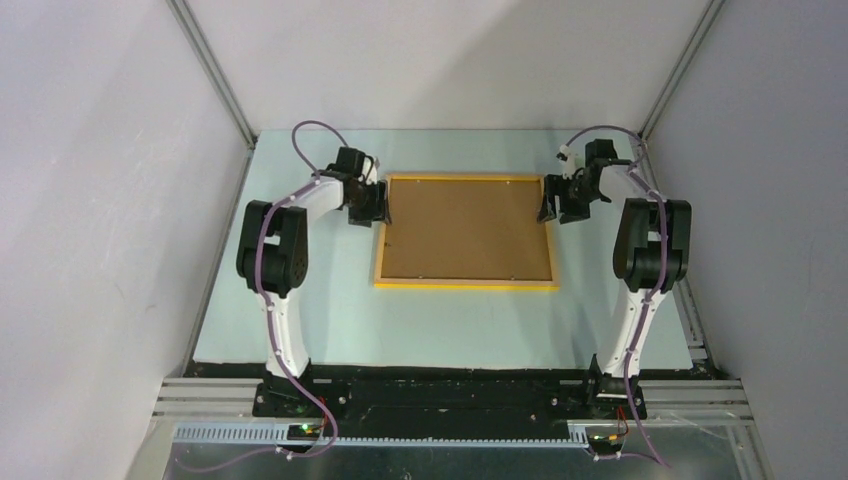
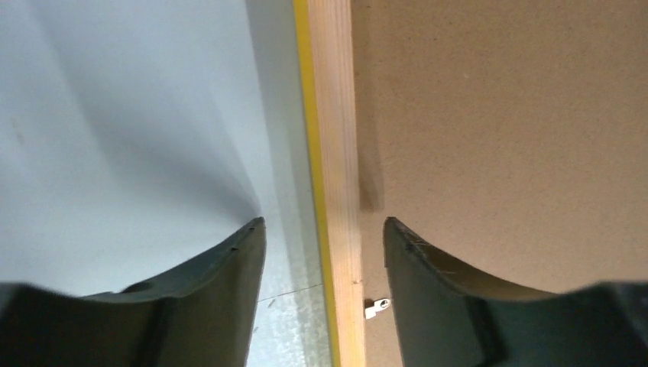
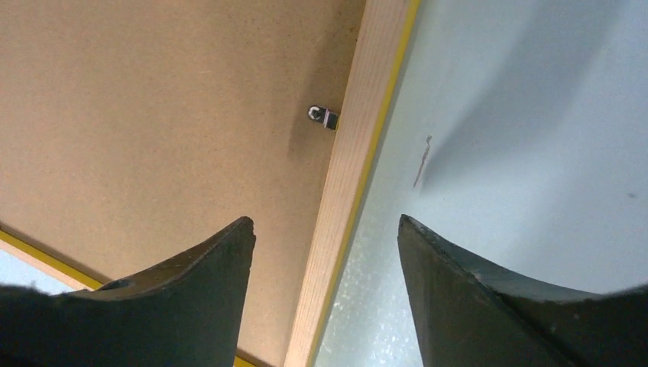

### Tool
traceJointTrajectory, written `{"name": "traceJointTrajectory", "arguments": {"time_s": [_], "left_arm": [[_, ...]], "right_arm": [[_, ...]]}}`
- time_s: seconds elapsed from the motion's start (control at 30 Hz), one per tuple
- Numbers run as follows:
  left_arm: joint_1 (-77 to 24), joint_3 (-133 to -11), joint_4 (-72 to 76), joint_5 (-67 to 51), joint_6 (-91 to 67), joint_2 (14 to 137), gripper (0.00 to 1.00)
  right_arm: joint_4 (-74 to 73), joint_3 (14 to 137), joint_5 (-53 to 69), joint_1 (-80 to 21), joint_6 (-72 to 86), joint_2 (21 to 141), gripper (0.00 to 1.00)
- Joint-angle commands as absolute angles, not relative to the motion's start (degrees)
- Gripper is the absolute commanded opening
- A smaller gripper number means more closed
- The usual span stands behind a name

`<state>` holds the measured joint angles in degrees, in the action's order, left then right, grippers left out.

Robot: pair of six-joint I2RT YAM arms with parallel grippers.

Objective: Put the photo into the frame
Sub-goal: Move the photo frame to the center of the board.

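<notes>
The frame (image 1: 466, 285) lies flat in the middle of the table, its yellow edges round a brown backing board (image 1: 468, 228). The photo is hidden. My left gripper (image 1: 367, 205) stands at the frame's left rail, a little beyond its middle. In the left wrist view it (image 2: 323, 223) is open, its fingers on either side of the pale wooden rail (image 2: 336, 115) without touching it. At the frame's right side my right gripper (image 1: 560, 200) is also open (image 3: 325, 222), straddling the right rail (image 3: 367, 99) with a gap on both sides.
Small metal clips (image 2: 377, 307) (image 3: 322, 116) sit on the board just inside each rail. The pale blue mat (image 1: 300, 320) runs to grey walls on the left, the right and at the back. Both arm bases stand at the near edge.
</notes>
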<state>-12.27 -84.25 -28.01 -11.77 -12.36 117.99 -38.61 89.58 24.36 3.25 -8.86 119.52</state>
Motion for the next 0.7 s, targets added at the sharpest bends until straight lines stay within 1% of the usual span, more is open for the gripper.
{"name": "traceJointTrajectory", "arguments": {"time_s": [0.0, 0.13, 0.23, 0.27, 0.33, 0.43, 0.6, 0.67], "left_arm": [[-10.8, -84.1, -28.3, -11.4, -11.9, 114.1, 0.71], [-9.7, -81.2, -28.7, -10.3, -9.0, 106.5, 0.88], [-9.5, -77.6, -29.0, -8.4, -6.0, 100.7, 0.94], [-9.5, -76.9, -29.0, -7.3, -4.5, 97.8, 0.95], [-9.5, -75.0, -29.0, -5.8, -2.6, 93.7, 0.96], [-9.5, -72.5, -29.0, -4.6, -0.5, 88.7, 0.96], [-9.5, -69.2, -28.8, -6.9, 2.8, 82.9, 0.95], [-9.5, -67.6, -28.7, -9.8, 3.7, 81.7, 0.93]], "right_arm": [[-36.2, 87.6, 23.6, 3.7, -12.1, 109.3, 0.75], [-33.7, 80.7, 20.9, 1.9, -18.1, 100.0, 0.84], [-33.3, 76.1, 18.6, -0.6, -21.7, 92.2, 0.91], [-33.1, 73.6, 17.6, -2.5, -23.2, 90.6, 0.97], [-32.2, 69.9, 15.4, -5.5, -24.6, 86.2, 0.99], [-32.1, 65.6, 12.8, -10.2, -26.7, 81.1, 0.99], [-36.0, 64.0, 11.8, -20.4, -28.7, 79.6, 0.99], [-37.4, 64.1, 11.1, -24.3, -29.9, 81.0, 0.99]]}}
